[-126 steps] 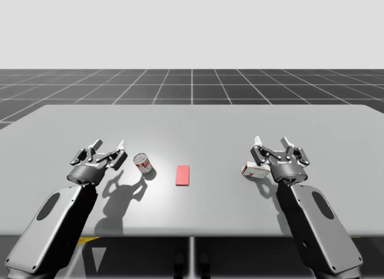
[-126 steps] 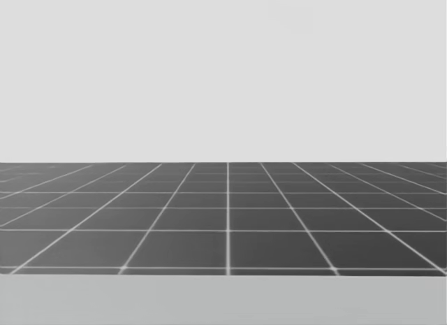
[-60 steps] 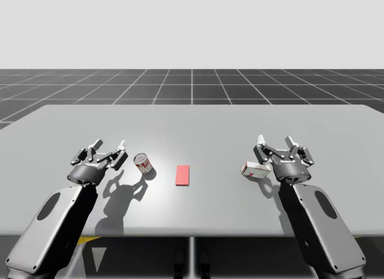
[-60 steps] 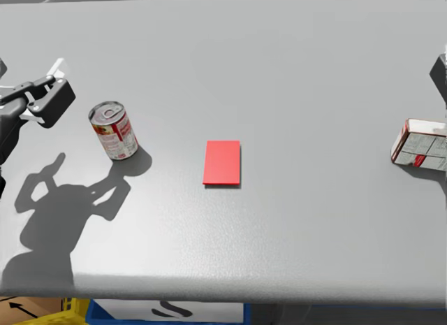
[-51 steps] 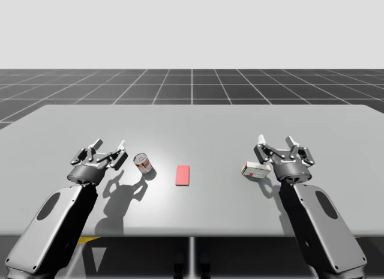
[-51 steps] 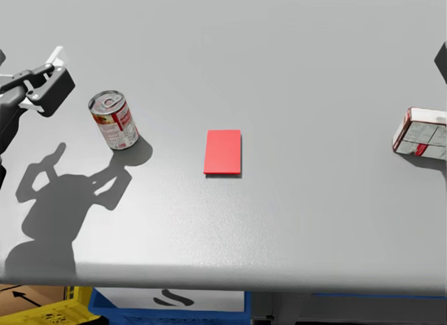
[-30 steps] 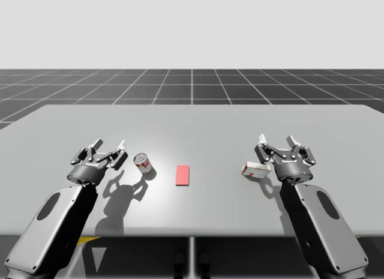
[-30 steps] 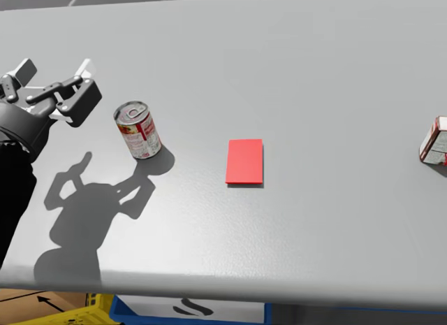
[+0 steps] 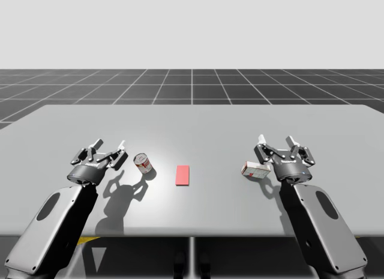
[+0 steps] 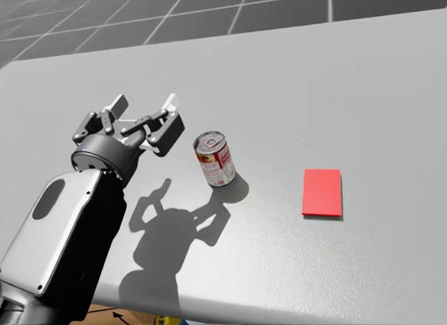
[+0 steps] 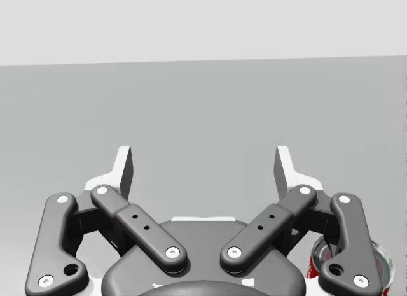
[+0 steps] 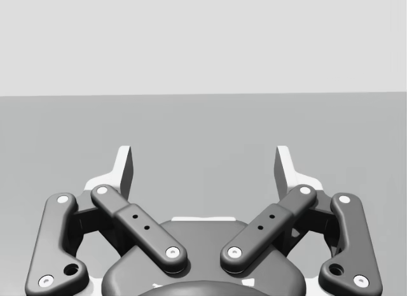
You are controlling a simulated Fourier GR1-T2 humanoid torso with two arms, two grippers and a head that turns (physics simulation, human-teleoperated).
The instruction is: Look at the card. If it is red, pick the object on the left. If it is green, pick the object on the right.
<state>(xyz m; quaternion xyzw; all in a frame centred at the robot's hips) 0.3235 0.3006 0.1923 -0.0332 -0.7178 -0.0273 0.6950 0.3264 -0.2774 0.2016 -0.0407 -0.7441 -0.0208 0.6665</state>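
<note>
Left end effector (image 10: 145,105) spread wide, just beside can (image 10: 215,159), red card (image 10: 322,192) apart

You're looking along your right gripper (image 12: 203,162), w/ its jaws spread wide apart. Both fingertips (image 12: 124,170) stand upright & parallel to each other, pale on the outer face, dark on the inner. Nearer the camera you see the dark link bars (image 12: 138,230), two per side, angling in toward the rounded gripper body (image 12: 202,288), w/ pale pivot pins at the ends. Btwn the jaws & ahead of them you've got plain grey table (image 12: 203,124), flat & evenly lit, running out to a straight far edge. Beyond that edge: a lighter grey backdrop (image 12: 203,41), uniform all across.
</note>
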